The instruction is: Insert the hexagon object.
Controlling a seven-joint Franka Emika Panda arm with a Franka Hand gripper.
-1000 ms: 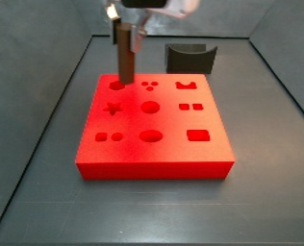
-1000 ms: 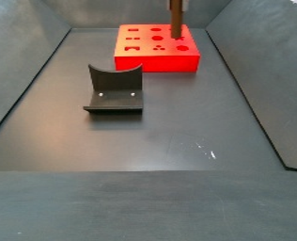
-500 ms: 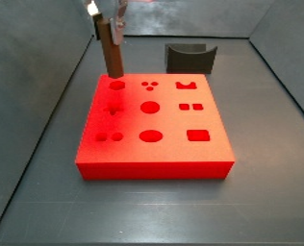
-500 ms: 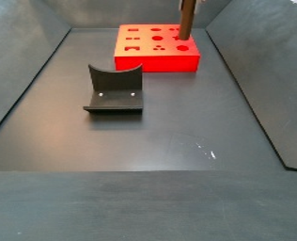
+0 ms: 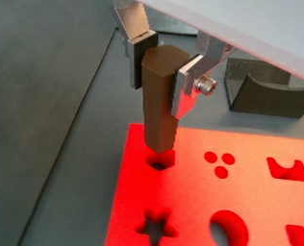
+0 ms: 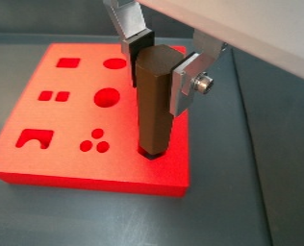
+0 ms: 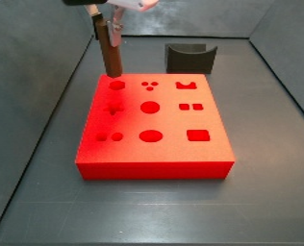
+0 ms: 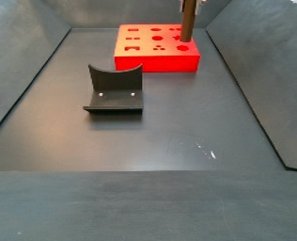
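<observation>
Our gripper [image 5: 165,63] has its fingers clamped on the slim brown hexagon peg [image 5: 159,110], whose tip sits at a far-left hole of the red plastic block [image 7: 155,135]; we judge full seating remains.

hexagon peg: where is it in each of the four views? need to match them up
Wrist view: hexagon peg upright, held in the hand, tip at a hole in the red block.
Wrist view: peg centre, tip near the block's edge.
Side view: peg upper left, over the block's far-left corner.
Side view: peg at top, over the block.
Shared landmark: the red block.
</observation>
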